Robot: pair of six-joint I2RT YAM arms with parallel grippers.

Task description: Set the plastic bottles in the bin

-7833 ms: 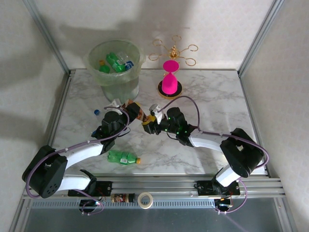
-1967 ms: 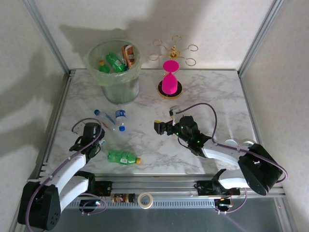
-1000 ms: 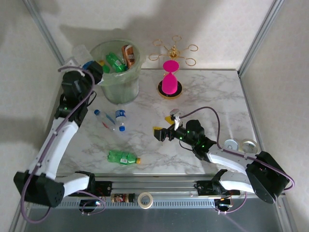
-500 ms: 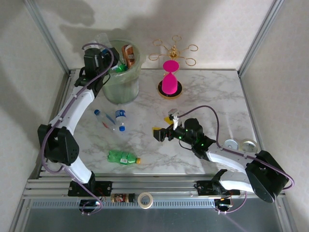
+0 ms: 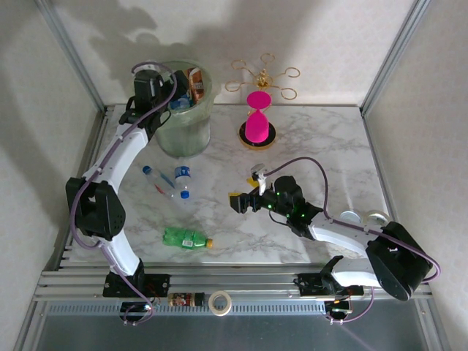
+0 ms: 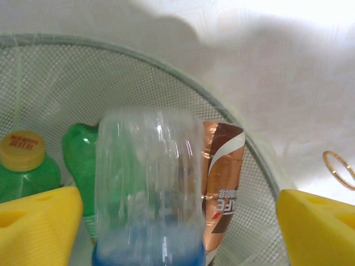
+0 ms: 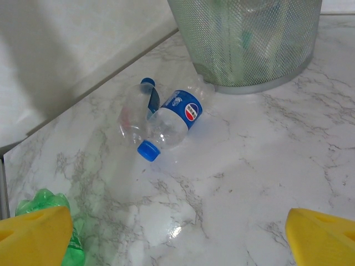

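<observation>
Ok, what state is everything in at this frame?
Bin: upright, holding green bottles and a brown bottle.
Left fingers: open over the bin.
Clear bottle: loose between them, not gripped.
Right fingers: open, empty, above the table.
Pepsi bottle: lying on the table, capped.
Bottle behind it: lying, touching it.
Front green bottle: lying on the table, capped.
Pink hourglass: upright.
</observation>
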